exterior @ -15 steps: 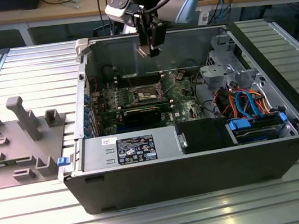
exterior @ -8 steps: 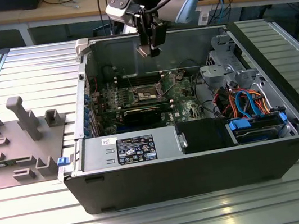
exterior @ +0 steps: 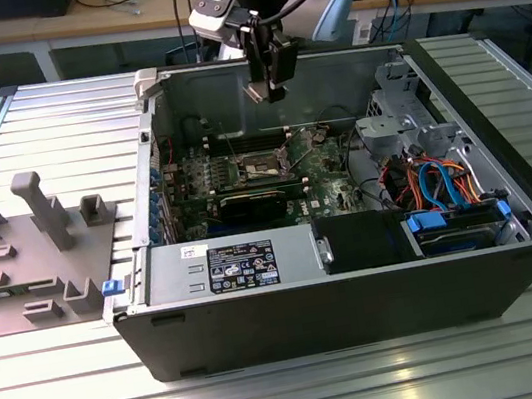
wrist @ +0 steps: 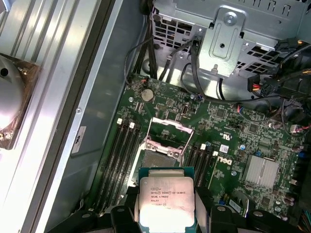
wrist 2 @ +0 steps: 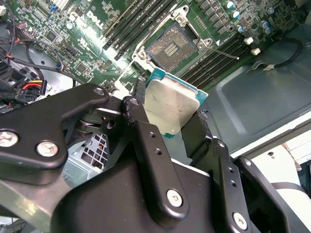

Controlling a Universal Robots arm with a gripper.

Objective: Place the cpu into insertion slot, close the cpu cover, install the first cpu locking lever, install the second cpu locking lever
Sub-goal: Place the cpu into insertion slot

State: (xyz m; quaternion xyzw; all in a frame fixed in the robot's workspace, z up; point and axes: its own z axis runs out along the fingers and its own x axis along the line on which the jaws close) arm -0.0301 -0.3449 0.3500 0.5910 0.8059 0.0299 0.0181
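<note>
My gripper point(exterior: 265, 76) hangs above the open computer case, shut on the cpu point(exterior: 256, 93). In both wrist views the cpu point(wrist 2: 172, 107) point(wrist: 166, 199) is a silver-topped square with a green edge, clamped by its sides between the black fingers point(wrist 2: 141, 121). The insertion slot point(wrist: 160, 158) point(wrist 2: 170, 46) point(exterior: 263, 167) lies uncovered on the green motherboard, directly below and well apart from the chip. The cpu cover point(wrist: 167, 130) stands swung up at one edge of the socket. A thin locking lever point(wrist 2: 224, 52) sticks out free beside the socket.
Long dark memory slots point(wrist: 124, 150) flank the socket on both sides. A black card point(exterior: 256, 201) lies in front of it, a metal drive cage point(exterior: 393, 108) with cables to the exterior view's right, the power supply point(exterior: 236, 265) nearer. Grey fixtures point(exterior: 31, 247) sit outside the case.
</note>
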